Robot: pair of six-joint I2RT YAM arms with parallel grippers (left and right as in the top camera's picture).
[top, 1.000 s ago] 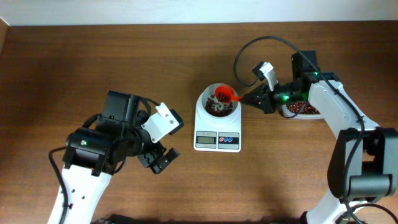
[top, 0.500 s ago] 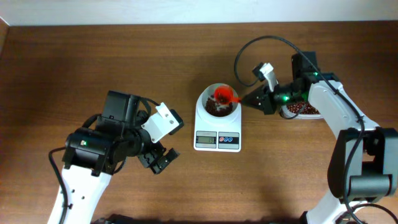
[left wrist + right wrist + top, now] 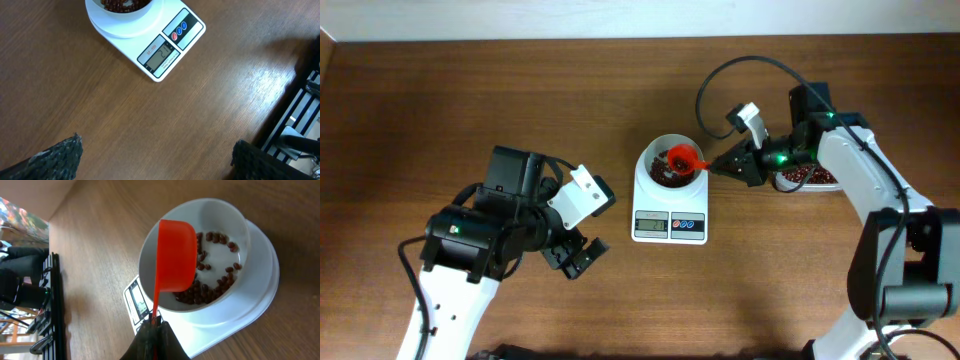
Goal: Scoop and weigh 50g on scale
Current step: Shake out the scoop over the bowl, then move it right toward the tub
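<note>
Step in hand: dumping. Right pincer [image 3: 154,325] is clamped tight on the thin handle of the red plastic scoop [image 3: 175,255], which sits tipped over the round white bowl [image 3: 222,217] w/ beans visible in it. The small white digital scale [image 3: 670,226] is mid-table, bowl on top w/ a thin layer of red-brown beans [image 3: 210,287]. Clear plastic tub of beans [image 3: 805,178] is just right of it, partly behind the arm. Left pincer [image 3: 578,260] hangs near-left, spread wide, holding nothing. Display digits too small to trust, but bowl looks far from full. Next probably: swing the scoop right to the tub, refill, and pour gently approx. at bowl centre.
</note>
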